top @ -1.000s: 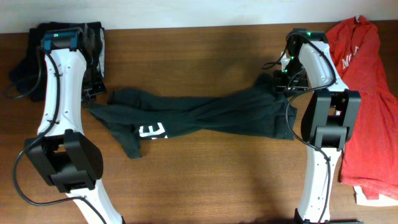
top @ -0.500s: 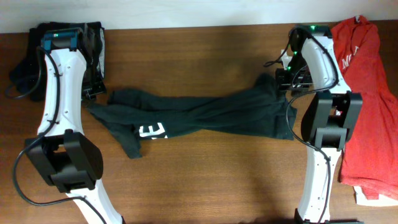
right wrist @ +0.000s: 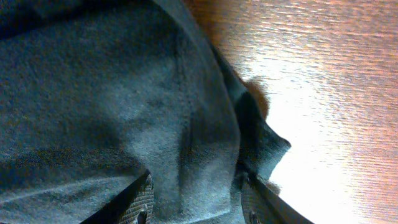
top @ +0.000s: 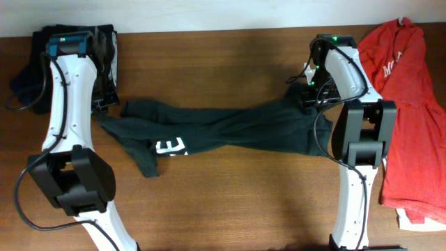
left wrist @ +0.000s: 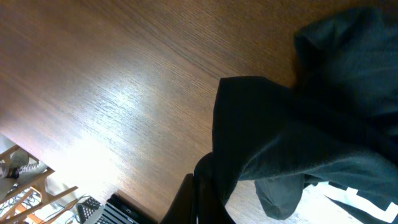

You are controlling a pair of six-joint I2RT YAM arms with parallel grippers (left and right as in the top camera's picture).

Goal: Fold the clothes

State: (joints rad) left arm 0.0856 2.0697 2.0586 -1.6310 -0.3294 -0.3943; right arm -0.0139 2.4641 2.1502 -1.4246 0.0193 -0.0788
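The dark charcoal T-shirt (top: 230, 129) lies stretched in a twisted band across the table, with white block letters (top: 171, 146) near its left end. My left gripper (top: 103, 106) sits at the shirt's left end. In the left wrist view it (left wrist: 200, 190) is shut on a fold of the dark cloth (left wrist: 280, 130). My right gripper (top: 307, 96) is at the shirt's right end. In the right wrist view its (right wrist: 194, 186) jaws stand partly open, with the grey-looking cloth (right wrist: 124, 93) lying between the fingers (right wrist: 142, 200).
A red T-shirt (top: 411, 111) lies spread at the right edge, beside the right arm. A dark heap of clothes (top: 28, 70) sits at the back left corner. Bare wooden table (top: 230, 202) shows in front of and behind the dark shirt.
My right gripper has moved a little left, over the shirt's right end. The left arm and the shirt's left half have not moved.
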